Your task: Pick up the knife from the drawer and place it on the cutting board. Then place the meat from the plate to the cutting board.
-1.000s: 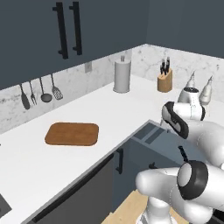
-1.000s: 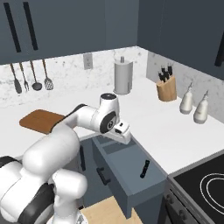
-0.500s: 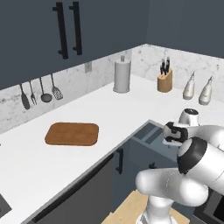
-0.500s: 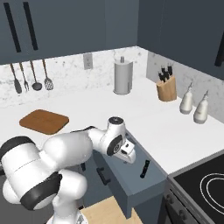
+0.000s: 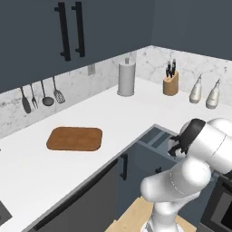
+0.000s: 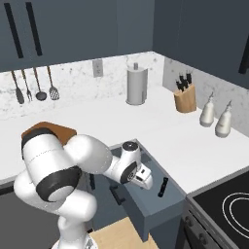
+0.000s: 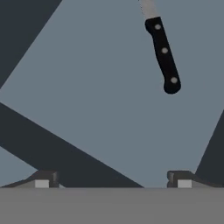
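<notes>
On the left of the white table (image 5: pixel 54 172), near its back edge under the hanging utensils, lies the flat brown wooden cutting board (image 5: pixel 74 138), bare on top. To the right of it, where the table's front edge breaks at the corner, the shallow blue-grey drawer (image 6: pixel 154 203) stands pulled out. The slim black-handled knife with the silver blade (image 7: pixel 162 53) lies flat on the drawer's floor, close to the right-hand wall, handle toward the drawer's front.

The white arm reaches down into the drawer, and its two-finger gripper (image 7: pixel 113 179) hangs over the drawer floor with the fingers (image 7: pixel 42 180) spread wide and nothing between them. In the hand view the knife sits ahead of the fingers and off toward the right-hand finger, well apart from both tips. Its long axis runs almost straight away from the gripper, tilted a little, with the riveted handle nearest and the blade passing out of the top of the view.

My judgement: the coming move must carry the hand forward and slightly to the right until the handle lies between the fingers. Since the gap between the fingers runs across the handle's length, little turning of the wrist looks needed before closing.
</notes>
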Motion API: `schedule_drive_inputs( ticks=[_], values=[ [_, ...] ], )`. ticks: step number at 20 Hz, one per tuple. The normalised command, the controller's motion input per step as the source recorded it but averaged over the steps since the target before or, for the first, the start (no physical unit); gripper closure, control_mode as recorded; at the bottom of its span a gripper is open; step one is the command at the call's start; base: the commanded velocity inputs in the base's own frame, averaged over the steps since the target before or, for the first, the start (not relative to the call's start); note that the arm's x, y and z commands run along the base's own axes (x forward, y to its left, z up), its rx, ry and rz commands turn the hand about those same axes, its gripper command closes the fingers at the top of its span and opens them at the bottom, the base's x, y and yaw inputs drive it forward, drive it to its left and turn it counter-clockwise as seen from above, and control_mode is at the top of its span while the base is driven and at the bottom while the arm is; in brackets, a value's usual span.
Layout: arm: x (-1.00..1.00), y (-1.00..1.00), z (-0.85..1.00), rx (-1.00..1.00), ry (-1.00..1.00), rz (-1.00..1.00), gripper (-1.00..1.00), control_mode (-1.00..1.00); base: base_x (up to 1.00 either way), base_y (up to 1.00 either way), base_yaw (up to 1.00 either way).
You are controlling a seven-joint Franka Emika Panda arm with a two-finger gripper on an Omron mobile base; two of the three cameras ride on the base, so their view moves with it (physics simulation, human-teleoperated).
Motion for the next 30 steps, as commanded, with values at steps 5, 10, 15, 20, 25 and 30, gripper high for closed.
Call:
schedule_drive_inputs(
  ticks=[5, 10, 15, 20, 25, 30],
  values=[
    [-0.05, 0.01, -0.32, 0.01, 0.01, 0.00, -1.00, -1.00, 0.00, 0.00, 0.00],
    [-0.65, 0.39, -0.42, 0.04, 0.09, 0.00, -1.00, -1.00, 0.00, 0.00, 0.00],
    [-0.93, 0.67, -0.34, 0.10, 0.16, 0.00, -1.00, -1.00, 0.00, 0.00, 0.00],
    [-1.00, 0.86, -0.36, 0.04, 0.09, 0.00, -1.00, -1.00, 0.00, 0.00, 0.00],
    [-0.70, 0.53, -0.01, 0.00, -0.05, 0.00, -1.00, -1.00, 0.00, 0.00, 0.00],
    [0.56, -0.66, 0.47, -0.01, -0.22, -0.03, -1.00, -1.00, 0.00, 0.00, 0.00]
  ],
)
